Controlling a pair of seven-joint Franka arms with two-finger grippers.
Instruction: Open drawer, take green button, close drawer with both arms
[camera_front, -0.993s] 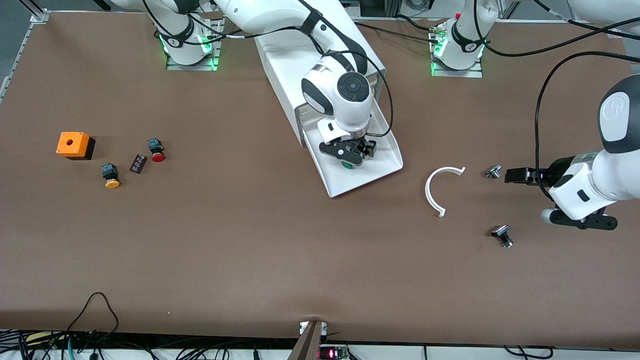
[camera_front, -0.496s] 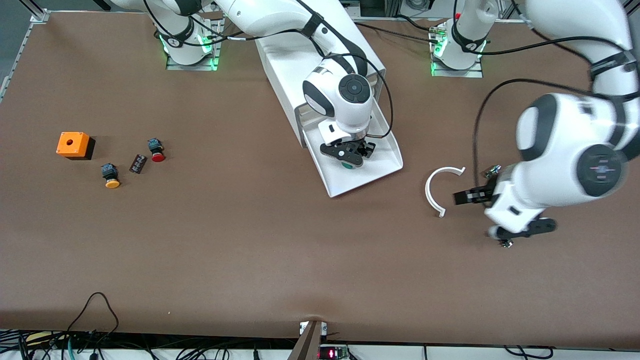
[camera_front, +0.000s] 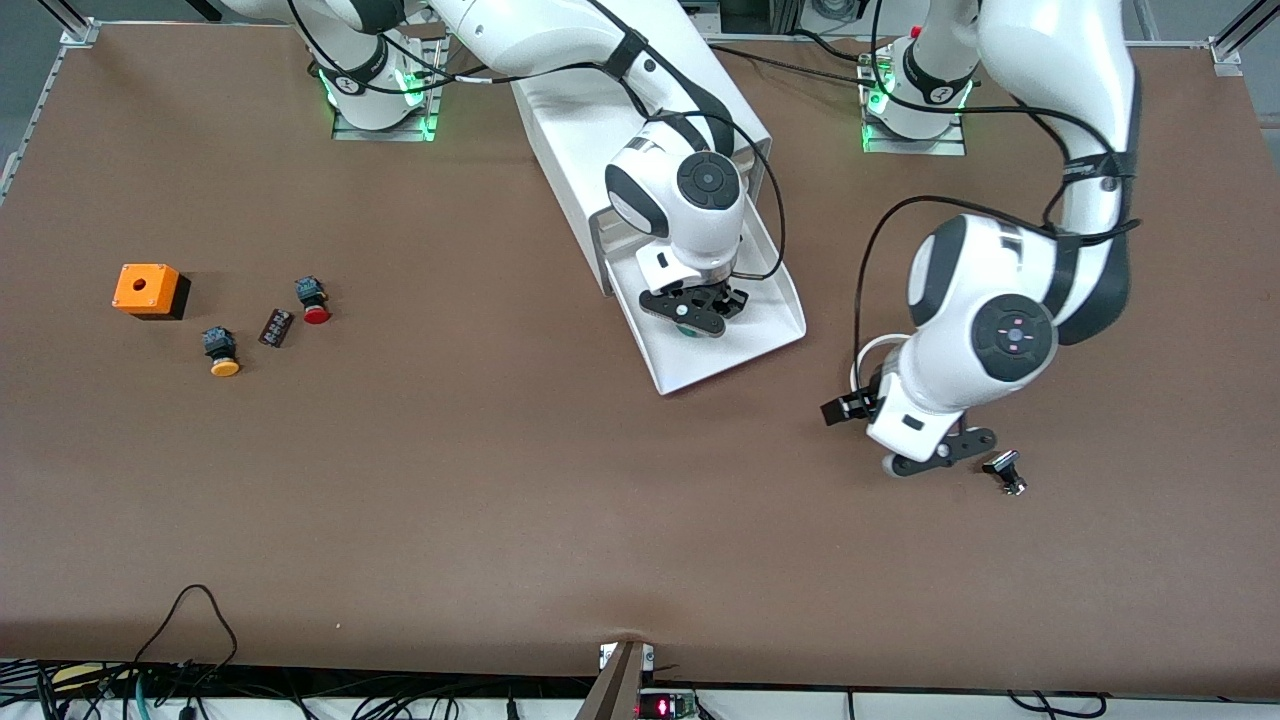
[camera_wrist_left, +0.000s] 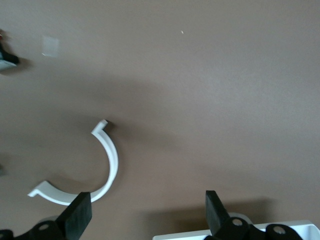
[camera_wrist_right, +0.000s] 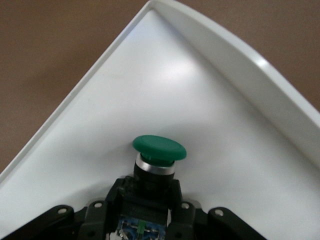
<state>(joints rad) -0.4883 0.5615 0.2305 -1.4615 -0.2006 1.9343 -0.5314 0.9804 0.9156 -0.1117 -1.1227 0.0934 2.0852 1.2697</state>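
The broad brown table (camera_front: 520, 480) spreads under both of my arms. My two large white arms with black joints reach out from their bases along its edge: the right arm (camera_front: 560, 40) bends down over the cabinet, the left arm (camera_front: 1060, 120) curls over the table toward its own end.

The white box cabinet (camera_front: 585, 130) lies between my bases, and its lowest shallow white tray drawer (camera_front: 765, 335) is pulled out toward the front camera.

My right gripper (camera_front: 695, 312) is down inside that open drawer, its black jaws closed on the black-blue body of the small push button with the round green cap (camera_wrist_right: 159, 148); the cap points toward a corner of the tray.

My left gripper (camera_wrist_left: 147, 220) hangs above the bare table beside the drawer, jaws spread wide with nothing between them, over a thin white plastic arc (camera_wrist_left: 102, 167) that lies flat.

Toward the right arm's end sit an orange cube with a hole on top and a black base (camera_front: 148, 289), a yellow-capped push button (camera_front: 221, 352), a red-capped push button (camera_front: 312, 299) and a small dark rectangular block (camera_front: 276, 327) between the two buttons.

A small black and silver metal part (camera_front: 1006, 470) lies just beside my left wrist, nearer to the front camera than the arc.
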